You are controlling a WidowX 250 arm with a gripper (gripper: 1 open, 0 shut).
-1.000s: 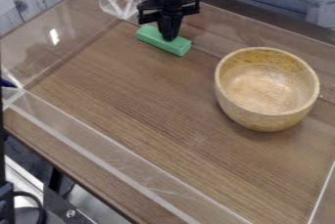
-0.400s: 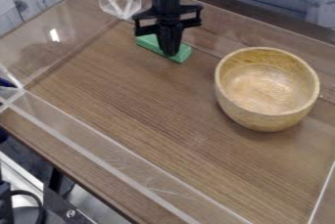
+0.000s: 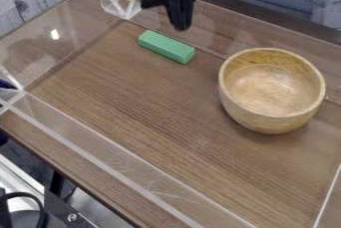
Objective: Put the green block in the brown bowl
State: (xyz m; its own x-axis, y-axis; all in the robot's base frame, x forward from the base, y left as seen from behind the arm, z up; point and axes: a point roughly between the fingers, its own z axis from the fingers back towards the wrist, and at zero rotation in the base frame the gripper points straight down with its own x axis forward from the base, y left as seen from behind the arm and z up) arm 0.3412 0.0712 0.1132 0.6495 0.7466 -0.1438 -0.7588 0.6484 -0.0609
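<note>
The green block (image 3: 167,46) lies flat on the wooden table, left of the brown bowl (image 3: 273,120), which stands empty at the right. My gripper (image 3: 181,20) hangs above and slightly behind the block, pointing straight down. Its dark fingers are shut together with nothing between them, and they are clear of the block.
Clear plastic walls (image 3: 80,137) ring the tabletop (image 3: 134,103). The near one runs diagonally across the front, and a clear corner piece (image 3: 123,3) stands at the back left, close to the gripper. Grey planks form the backdrop.
The gripper was down at the block a second ago and has risen straight up, shut. The green block stayed on the table and is now fully exposed.
</note>
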